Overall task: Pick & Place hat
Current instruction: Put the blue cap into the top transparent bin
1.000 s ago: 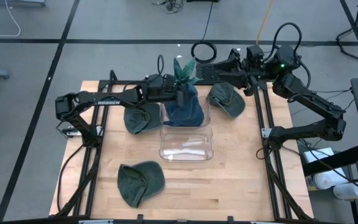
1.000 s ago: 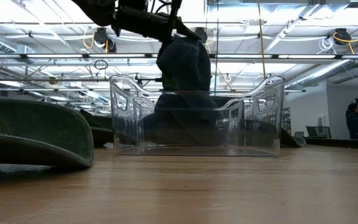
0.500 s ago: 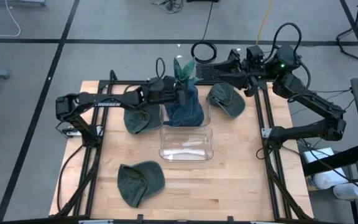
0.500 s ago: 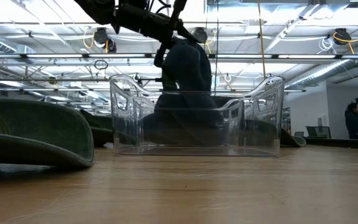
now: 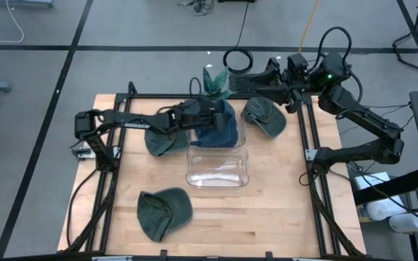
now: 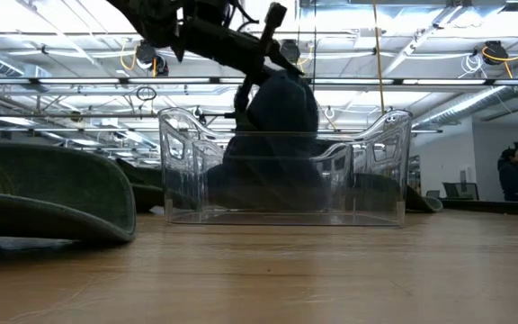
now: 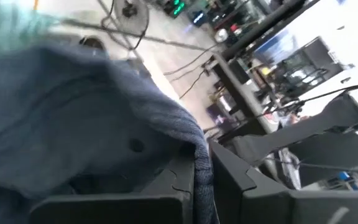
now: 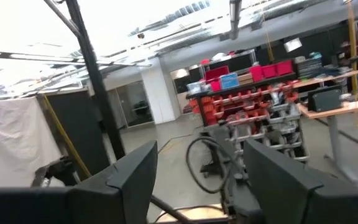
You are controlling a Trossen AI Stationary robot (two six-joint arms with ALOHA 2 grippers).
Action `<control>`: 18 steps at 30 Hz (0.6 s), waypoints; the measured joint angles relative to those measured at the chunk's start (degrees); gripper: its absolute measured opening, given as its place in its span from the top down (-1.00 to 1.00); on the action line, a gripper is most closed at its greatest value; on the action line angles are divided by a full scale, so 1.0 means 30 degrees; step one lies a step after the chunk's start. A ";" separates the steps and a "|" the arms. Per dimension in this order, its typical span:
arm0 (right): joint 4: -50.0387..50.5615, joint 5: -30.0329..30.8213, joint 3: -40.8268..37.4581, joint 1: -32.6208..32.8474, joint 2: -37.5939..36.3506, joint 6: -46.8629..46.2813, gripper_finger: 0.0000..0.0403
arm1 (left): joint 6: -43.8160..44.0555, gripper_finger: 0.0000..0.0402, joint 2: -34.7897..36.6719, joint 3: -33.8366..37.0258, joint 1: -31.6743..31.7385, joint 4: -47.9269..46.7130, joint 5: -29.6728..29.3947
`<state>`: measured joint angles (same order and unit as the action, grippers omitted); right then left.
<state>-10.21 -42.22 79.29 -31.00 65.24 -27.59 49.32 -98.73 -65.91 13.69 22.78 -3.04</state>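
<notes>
A blue denim hat [image 5: 220, 127] stands bunched in the far clear bin [image 5: 239, 132], with a teal piece [image 5: 214, 78] just beyond it. My left gripper [image 5: 209, 116] reaches in from the table's left and is shut on the hat; the low view shows it slanting down onto the hat's top [image 6: 281, 90]. An empty clear bin [image 5: 218, 168] sits nearer. Three green hats lie on the table: one left of the bins [image 5: 162, 138], one right [image 5: 265, 116], one near [image 5: 163, 212]. My right gripper [image 8: 194, 180] is open, hovering past the far edge [image 5: 256, 81]. My left gripper pinches a folded edge of the blue hat's cloth [image 7: 199, 149] between its two fingers [image 7: 241, 180]. It comes slanting down from the table's left at the hat's upper left side. The hat hangs bunched below the fingers, its lower part down inside the far bin.
Black frame rails [image 5: 307, 138] run along both sides of the wooden table [image 5: 281, 210]. Cables lie on the floor beyond the far edge. Bare wood shows right of the bins and along the near right. A person [image 6: 515, 175] stands far off in the room.
My left arm has swung toward the table's right and tipped its gripper downward. The blue hat has sunk lower into the far bin and shifted slightly right, still held. My right arm has kept still.
</notes>
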 joint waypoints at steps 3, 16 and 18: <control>0.0194 -0.0588 0.0000 -0.0001 -0.0002 -0.0003 -0.12 | 0.0258 0.86 -0.0332 0.0000 0.0003 -0.0105 0.0006; 0.1216 -0.0961 -0.0004 -0.0007 0.0012 0.0664 -0.13 | 0.1124 0.86 0.0633 0.0007 -0.0223 -0.7864 -0.0796; 0.1210 -0.0954 0.0000 -0.0007 0.0012 0.0884 -0.13 | 0.1410 0.86 0.0948 0.0000 -0.0219 -0.9169 -0.1279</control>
<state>-6.58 -45.08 79.29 -31.03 65.28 -24.94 53.55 -95.89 -65.91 13.04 -4.73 -6.88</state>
